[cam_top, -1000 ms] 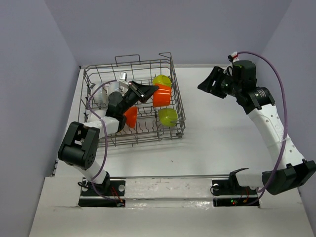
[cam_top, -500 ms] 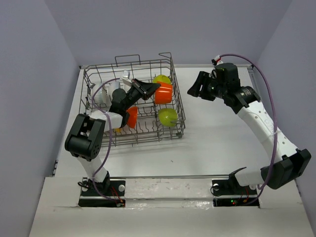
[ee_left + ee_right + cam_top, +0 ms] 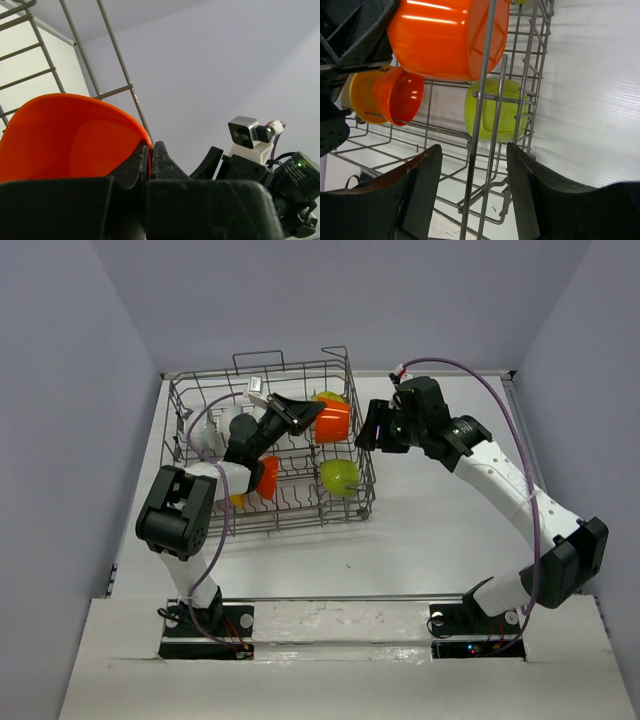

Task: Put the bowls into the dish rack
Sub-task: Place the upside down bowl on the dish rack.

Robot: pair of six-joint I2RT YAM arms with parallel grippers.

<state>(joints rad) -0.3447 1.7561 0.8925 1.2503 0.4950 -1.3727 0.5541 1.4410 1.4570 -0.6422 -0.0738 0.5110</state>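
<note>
Left gripper (image 3: 150,150): fingers clamped on glossy red-orange plastic bowl (image 3: 333,422) rim | bowl: 2 o'clock in grey wire dish rack (image 3: 300,523), seemingly clear of tines | right gripper (image 3: 472,185): fingers apart, outside rack's 3 o'clock

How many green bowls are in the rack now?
2. One green bowl stands front right in the rack; another sits back right, partly behind the orange bowl. The left arm may hide more.

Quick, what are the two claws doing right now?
Left gripper: closed, pinching the red-orange bowl by its rim.
Right gripper: open, holding nothing.
</note>
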